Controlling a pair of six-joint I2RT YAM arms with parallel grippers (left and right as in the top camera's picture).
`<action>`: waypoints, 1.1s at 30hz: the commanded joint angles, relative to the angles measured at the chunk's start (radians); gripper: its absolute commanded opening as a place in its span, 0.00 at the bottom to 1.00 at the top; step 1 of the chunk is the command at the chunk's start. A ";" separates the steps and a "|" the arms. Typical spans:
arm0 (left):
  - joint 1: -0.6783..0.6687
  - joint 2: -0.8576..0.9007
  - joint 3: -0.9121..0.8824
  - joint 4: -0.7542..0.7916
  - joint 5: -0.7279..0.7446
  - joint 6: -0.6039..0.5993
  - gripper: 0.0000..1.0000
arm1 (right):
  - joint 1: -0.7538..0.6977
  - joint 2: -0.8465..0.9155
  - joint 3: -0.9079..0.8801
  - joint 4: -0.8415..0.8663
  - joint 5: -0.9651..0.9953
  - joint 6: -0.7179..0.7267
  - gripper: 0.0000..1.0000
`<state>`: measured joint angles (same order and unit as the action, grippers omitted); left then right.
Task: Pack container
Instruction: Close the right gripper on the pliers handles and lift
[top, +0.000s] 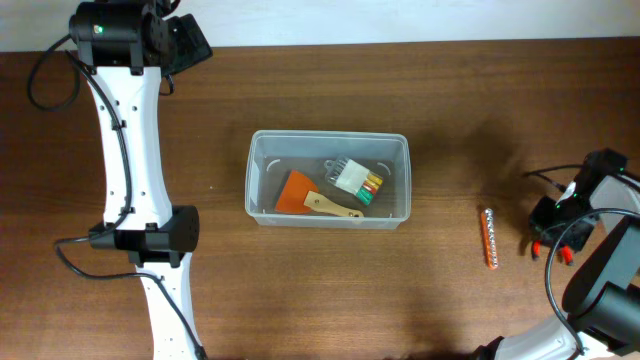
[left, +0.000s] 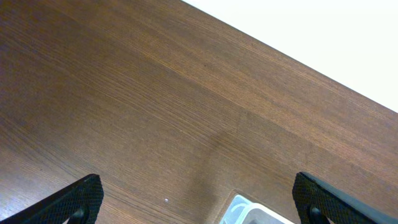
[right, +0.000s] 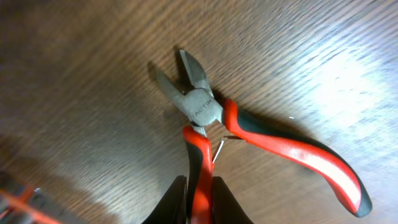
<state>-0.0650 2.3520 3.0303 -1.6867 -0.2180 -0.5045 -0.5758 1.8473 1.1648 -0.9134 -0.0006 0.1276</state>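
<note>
At the middle of the table (top: 450, 100), the clear plastic container (top: 256, 185) is set, with small tools (top: 352, 181) inside. One red handle of the diagonal cutters (right: 200, 107) is pinched by the right gripper (right: 199, 190); the left gripper (left: 196, 190) is held spread wide.

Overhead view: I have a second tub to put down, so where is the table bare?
Bare wood: the strip between the left arm and the container; the stretch between the container and the orange stick; the wood below the container in this view. Crowded: the right edge, where the right claw grips the pliers near the stick.
</note>
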 joint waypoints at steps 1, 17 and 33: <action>0.001 -0.024 0.011 0.000 -0.008 0.009 0.99 | -0.007 0.007 0.081 -0.034 0.017 -0.024 0.13; 0.001 -0.024 0.011 0.000 -0.008 0.009 0.99 | 0.001 0.006 0.389 -0.265 0.035 -0.101 0.04; 0.001 -0.024 0.011 0.000 -0.008 0.009 0.99 | 0.346 0.006 0.753 -0.453 0.038 -0.360 0.07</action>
<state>-0.0650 2.3520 3.0303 -1.6867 -0.2176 -0.5045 -0.3035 1.8526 1.8629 -1.3613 0.0299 -0.1677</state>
